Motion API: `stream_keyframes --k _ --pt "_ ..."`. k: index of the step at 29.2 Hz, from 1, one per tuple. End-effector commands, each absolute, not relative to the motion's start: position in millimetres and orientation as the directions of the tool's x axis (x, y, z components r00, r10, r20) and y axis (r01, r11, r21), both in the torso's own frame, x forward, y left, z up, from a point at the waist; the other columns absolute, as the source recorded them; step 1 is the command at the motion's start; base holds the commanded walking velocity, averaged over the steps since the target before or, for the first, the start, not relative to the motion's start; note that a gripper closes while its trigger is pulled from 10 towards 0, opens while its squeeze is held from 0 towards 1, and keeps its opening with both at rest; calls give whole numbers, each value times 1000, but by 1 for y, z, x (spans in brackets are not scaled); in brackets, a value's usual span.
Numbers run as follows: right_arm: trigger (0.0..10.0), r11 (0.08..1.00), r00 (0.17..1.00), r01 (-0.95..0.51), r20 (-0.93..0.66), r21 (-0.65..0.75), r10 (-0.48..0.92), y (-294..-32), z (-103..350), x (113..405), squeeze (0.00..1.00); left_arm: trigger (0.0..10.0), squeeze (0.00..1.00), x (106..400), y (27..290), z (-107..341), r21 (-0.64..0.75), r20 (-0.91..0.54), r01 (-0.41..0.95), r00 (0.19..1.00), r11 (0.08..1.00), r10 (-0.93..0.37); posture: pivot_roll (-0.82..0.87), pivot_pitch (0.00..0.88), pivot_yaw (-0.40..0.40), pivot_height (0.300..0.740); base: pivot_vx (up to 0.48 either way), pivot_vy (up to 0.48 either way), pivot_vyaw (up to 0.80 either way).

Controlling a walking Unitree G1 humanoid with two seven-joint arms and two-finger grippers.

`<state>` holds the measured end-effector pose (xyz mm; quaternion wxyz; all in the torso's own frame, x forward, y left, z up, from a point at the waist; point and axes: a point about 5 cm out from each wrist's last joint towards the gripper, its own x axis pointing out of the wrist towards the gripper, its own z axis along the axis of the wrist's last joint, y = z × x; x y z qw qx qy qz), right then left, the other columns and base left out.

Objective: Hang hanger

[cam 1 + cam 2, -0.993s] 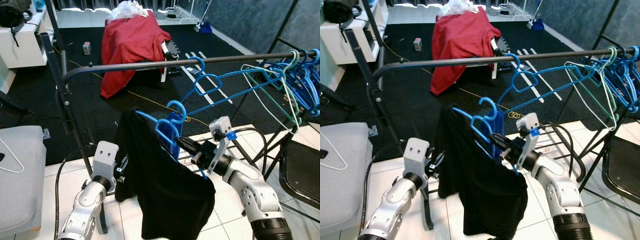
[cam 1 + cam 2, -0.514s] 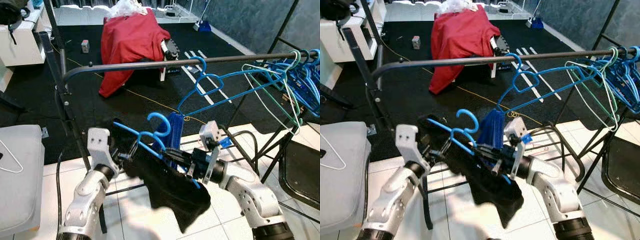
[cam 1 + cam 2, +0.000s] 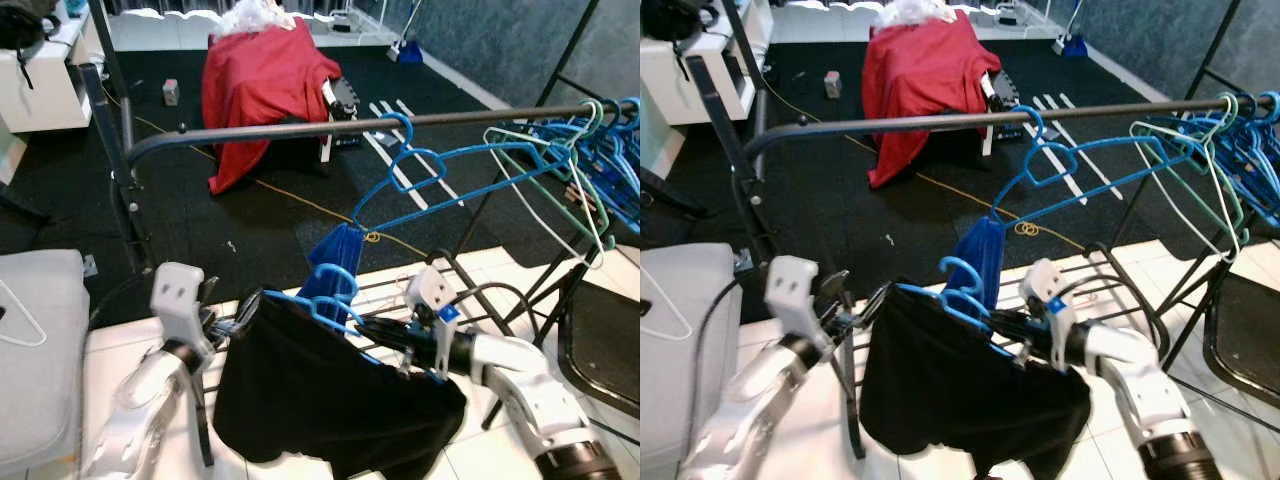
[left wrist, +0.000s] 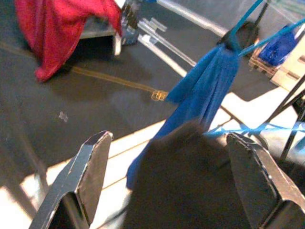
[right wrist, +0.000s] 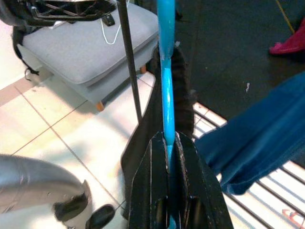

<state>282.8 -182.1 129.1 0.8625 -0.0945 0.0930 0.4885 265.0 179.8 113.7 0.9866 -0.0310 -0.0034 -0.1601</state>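
Now the right gripper (image 3: 372,330) is reaching leftward, pinching the blue hanger (image 3: 325,290) with its black garment (image 3: 320,400) below the rail (image 3: 330,127); the left gripper (image 3: 240,315), fingers spread, is flanking the garment's edge.

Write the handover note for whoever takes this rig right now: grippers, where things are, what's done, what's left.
Right gripper: shut on the blue hanger, which carries a black garment, held low in front of the robot.
Left gripper: open, fingers either side of the black garment's left edge.
Rail: above and beyond the hanger; other blue hangers hang on it, one with a blue cloth.
Done: garment is on the hanger.
Left: lift the hook onto the rail, probably in the bare left stretch, then release.
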Motion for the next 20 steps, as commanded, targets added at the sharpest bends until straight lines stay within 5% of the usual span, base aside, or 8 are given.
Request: stream_keyframes --k 1,2,3,13,20 --pt "0 444 447 -894 -175 -56 877 -173 143 280 0 10000 0 262 173 118 -65 0 353 935 933 -354 -103 112 -98 740 0 0 0" --pt "0 435 438 -899 -171 -55 883 -172 144 279 0 10000 0 262 172 118 -62 -8 355 934 933 -356 -103 112 -98 740 0 0 0" --pt "0 426 430 -903 -158 -60 889 -169 146 278 0 10000 1000 262 170 118 -72 -12 362 932 929 -363 -108 119 -98 740 0 0 0" --pt "0 279 292 -949 -74 -150 954 -148 162 271 0 10000 1000 269 161 112 -164 -93 306 942 938 -324 -116 135 -84 740 0 0 0" --pt "0 297 311 -937 -58 -183 949 -151 166 274 0 10000 1000 265 169 123 -309 -48 257 957 916 -285 -115 138 -86 740 0 0 0"
